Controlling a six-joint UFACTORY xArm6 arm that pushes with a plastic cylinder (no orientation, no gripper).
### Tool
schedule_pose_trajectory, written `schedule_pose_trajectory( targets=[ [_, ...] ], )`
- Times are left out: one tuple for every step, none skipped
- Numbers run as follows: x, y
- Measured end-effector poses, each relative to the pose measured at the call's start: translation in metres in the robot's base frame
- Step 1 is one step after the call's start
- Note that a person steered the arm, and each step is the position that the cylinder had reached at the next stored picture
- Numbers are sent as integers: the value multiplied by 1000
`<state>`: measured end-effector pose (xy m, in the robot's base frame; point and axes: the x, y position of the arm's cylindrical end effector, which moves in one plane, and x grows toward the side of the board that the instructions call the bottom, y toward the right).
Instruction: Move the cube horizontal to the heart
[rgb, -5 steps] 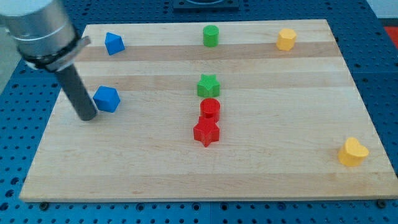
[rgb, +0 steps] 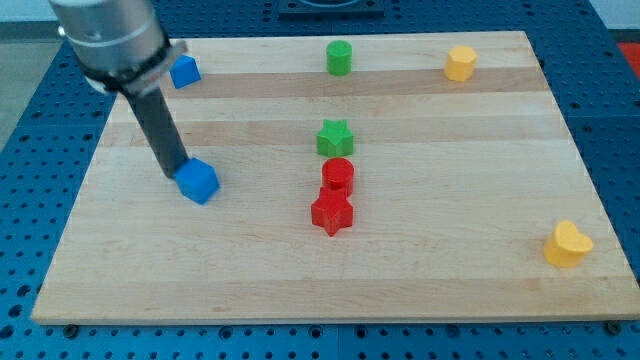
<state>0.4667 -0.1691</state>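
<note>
A blue cube (rgb: 199, 181) lies on the wooden board at the view's left of centre. My tip (rgb: 175, 173) touches its upper left side. A yellow heart (rgb: 567, 244) lies near the board's lower right edge, far to the right of the cube and a little lower. The rod rises up and left toward the arm's grey body (rgb: 110, 40).
A second blue block (rgb: 185, 71) sits at the upper left, partly behind the arm. A green cylinder (rgb: 339, 58) and a yellow block (rgb: 460, 63) lie along the top. A green star (rgb: 335, 137), a red cylinder (rgb: 338, 175) and a red star (rgb: 331, 212) stand in a column at the centre.
My tip has moved right and slightly up, pushing the blue cube right and down. The other blocks have not moved.
</note>
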Motion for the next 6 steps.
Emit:
schedule_pose_trajectory(
  targets=[
    [47, 59],
    [49, 72],
    [48, 72],
    [64, 82],
    [69, 86],
    [68, 86]
  ],
)
